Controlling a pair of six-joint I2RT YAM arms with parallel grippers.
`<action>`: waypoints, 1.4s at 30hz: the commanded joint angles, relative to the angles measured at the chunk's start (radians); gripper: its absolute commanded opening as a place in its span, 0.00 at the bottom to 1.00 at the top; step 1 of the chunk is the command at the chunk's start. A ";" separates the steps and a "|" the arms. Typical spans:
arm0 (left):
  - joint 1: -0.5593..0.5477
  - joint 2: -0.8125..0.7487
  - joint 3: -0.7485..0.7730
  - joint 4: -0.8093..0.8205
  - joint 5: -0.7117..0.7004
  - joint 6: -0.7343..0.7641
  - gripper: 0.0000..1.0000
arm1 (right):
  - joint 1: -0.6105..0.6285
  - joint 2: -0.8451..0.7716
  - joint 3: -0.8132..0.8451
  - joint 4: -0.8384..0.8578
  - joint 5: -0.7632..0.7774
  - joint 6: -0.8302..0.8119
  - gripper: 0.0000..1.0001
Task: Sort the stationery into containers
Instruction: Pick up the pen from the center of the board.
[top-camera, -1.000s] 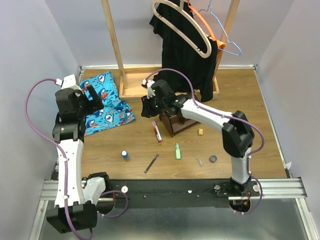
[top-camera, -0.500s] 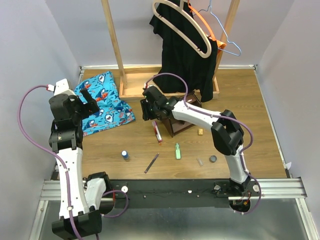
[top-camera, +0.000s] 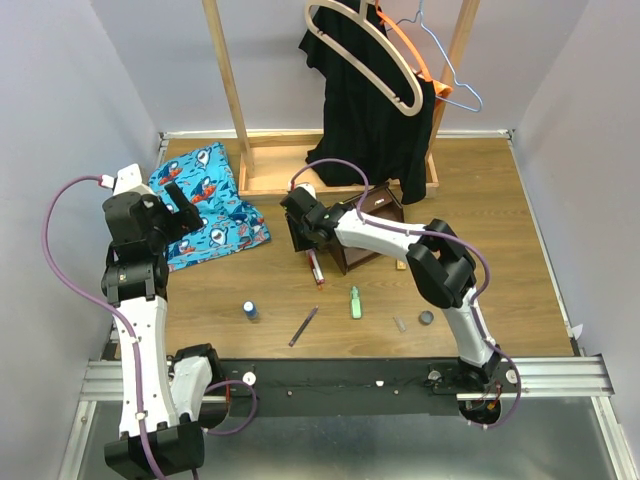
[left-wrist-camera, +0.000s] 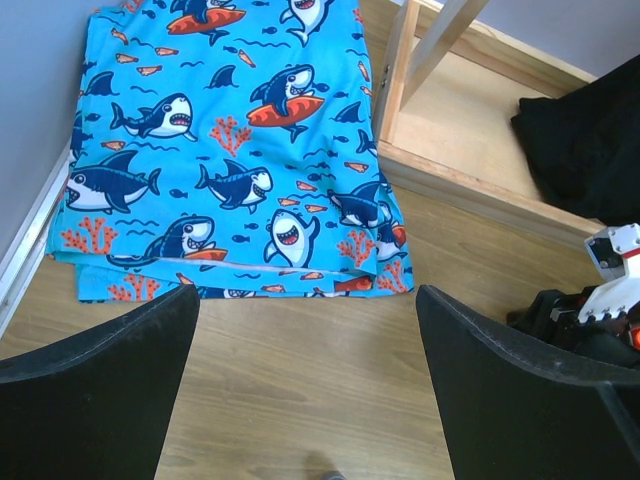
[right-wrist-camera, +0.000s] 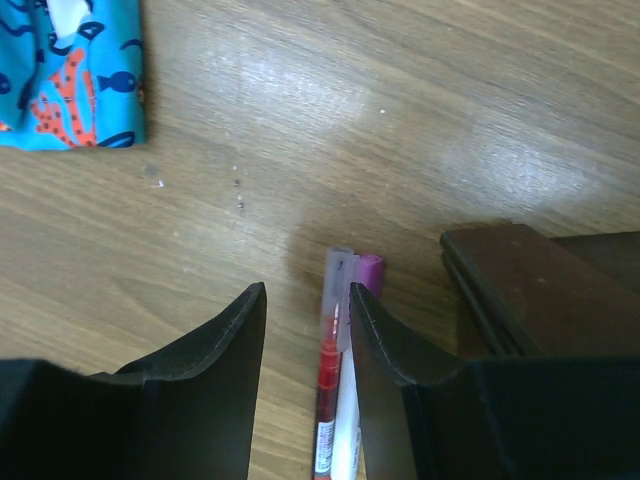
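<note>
My right gripper (right-wrist-camera: 305, 300) is open and low over the table, just left of the dark brown organizer (right-wrist-camera: 540, 290). A red pen (right-wrist-camera: 330, 400) with a clear cap lies between its fingers. A white marker with a pink cap (right-wrist-camera: 368, 270) lies beside the pen, partly behind the right finger. In the top view the right gripper (top-camera: 300, 232) is at the organizer's (top-camera: 360, 235) left side, above the pen pair (top-camera: 316, 268). A blue bottle (top-camera: 249, 310), purple pen (top-camera: 303, 326), green marker (top-camera: 354, 302), tan eraser (top-camera: 400, 265) and dark disc (top-camera: 426, 318) lie loose. My left gripper (left-wrist-camera: 305, 310) is open and empty.
The blue shark-patterned cloth (top-camera: 210, 205) lies at the back left, under my left gripper (top-camera: 180, 205). A light wooden rack base (top-camera: 270, 170) with a black garment (top-camera: 370, 110) and hangers stands at the back. A small grey piece (top-camera: 399, 324) lies near the disc.
My right gripper has moved down and nearer, to the pens left of the organizer. My left arm shifted slightly nearer and settled over the cloth's edge.
</note>
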 joint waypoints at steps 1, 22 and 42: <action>0.006 -0.009 -0.015 -0.013 0.032 -0.005 0.99 | 0.007 0.024 -0.017 0.008 0.062 -0.028 0.46; -0.064 0.027 -0.019 -0.022 0.001 0.026 0.99 | 0.030 0.092 0.004 0.023 0.025 -0.055 0.30; -0.064 0.038 -0.021 -0.013 0.041 0.035 0.99 | 0.038 -0.190 0.228 0.179 -0.182 -0.245 0.01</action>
